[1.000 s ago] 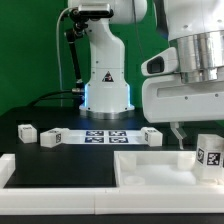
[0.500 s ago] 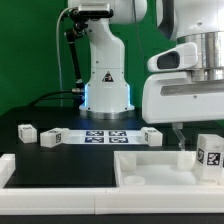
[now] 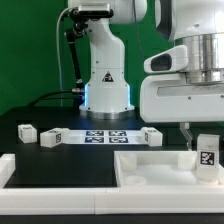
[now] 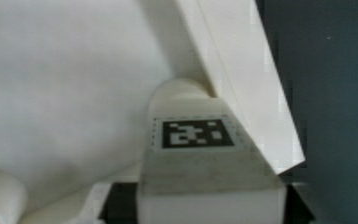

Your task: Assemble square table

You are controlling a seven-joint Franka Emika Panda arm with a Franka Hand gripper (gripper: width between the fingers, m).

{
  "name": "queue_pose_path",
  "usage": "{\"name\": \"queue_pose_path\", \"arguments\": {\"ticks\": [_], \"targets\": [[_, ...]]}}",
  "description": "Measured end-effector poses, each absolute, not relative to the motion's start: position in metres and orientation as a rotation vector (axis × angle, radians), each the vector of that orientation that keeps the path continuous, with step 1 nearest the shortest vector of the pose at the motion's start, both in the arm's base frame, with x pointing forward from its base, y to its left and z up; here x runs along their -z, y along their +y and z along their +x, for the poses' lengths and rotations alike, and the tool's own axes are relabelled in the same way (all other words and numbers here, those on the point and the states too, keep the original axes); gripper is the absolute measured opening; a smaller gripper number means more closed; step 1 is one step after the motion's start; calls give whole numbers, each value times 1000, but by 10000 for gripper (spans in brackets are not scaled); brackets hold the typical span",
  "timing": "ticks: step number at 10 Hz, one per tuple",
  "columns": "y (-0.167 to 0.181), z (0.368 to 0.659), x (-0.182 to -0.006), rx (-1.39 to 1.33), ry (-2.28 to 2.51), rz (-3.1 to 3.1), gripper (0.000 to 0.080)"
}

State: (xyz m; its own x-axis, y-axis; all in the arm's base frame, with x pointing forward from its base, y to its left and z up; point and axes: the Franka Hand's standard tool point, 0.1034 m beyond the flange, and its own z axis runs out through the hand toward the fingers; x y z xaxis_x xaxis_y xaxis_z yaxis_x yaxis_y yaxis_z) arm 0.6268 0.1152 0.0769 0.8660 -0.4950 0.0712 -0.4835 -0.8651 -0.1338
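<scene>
Pinching the leg (image 4: 197, 135) — the gripper (image 4: 202, 198) shows contact only in wrist view.

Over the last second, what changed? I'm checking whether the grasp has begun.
The gripper stayed in place and its jaws narrowed around the upright leg; firm grip unclear. Tabletop, loose legs and marker board stayed put.

Green backdrop (image 3: 30, 70) is seen across the whole rear, evenly lit. Black matte table (image 3: 80, 157) is set in front of it. The marker board (image 3: 105, 136) is laid flat on the table. White rail (image 3: 50, 172) is seen along the near side.
</scene>
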Motion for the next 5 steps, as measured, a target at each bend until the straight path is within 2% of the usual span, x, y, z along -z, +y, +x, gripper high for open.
{"name": "queue_pose_path", "arguments": {"ticks": [5], "targets": [[109,627,-74,4,1878,-2220,294]]}}
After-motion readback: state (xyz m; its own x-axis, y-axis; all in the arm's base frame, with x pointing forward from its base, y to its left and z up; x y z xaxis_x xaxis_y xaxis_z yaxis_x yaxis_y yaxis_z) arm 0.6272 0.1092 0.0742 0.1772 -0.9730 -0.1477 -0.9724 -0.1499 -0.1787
